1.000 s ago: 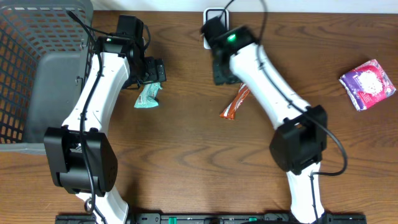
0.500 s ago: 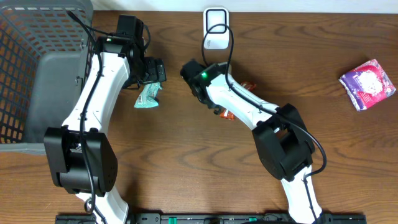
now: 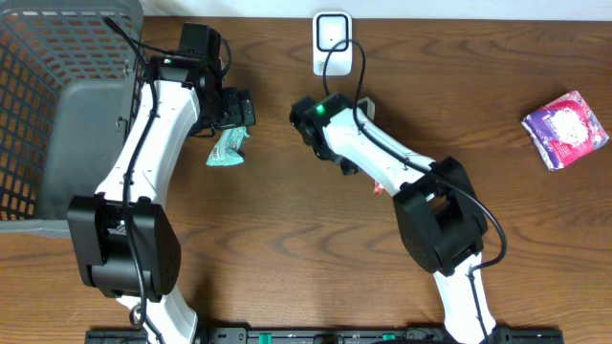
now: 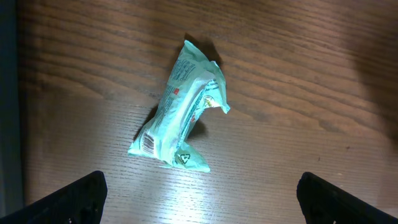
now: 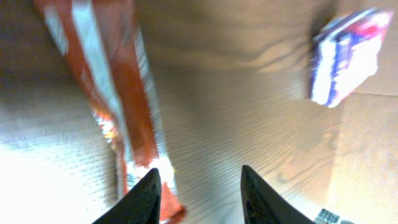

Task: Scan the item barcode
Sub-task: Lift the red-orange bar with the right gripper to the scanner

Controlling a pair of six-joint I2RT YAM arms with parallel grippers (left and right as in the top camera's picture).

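Dark wooden table [image 3: 287, 248], grey plastic mesh basket [image 3: 38, 57] at left, left gripper [image 4: 199, 202] jaws wide open above 1 mint-green snack wrapper [image 4: 183, 109], right gripper [image 5: 199, 193] jaws apart beside orange-red foil wrapper [image 5: 118, 93]

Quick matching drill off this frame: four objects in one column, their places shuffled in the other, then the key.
Things:
1. green packet
2. purple packet
3. grey basket
4. white scanner

Places:
A. far right of the table
B. top centre of the overhead view
C. under the open left gripper
D. left edge of the overhead view

Pairs: 1-C, 2-A, 3-D, 4-B
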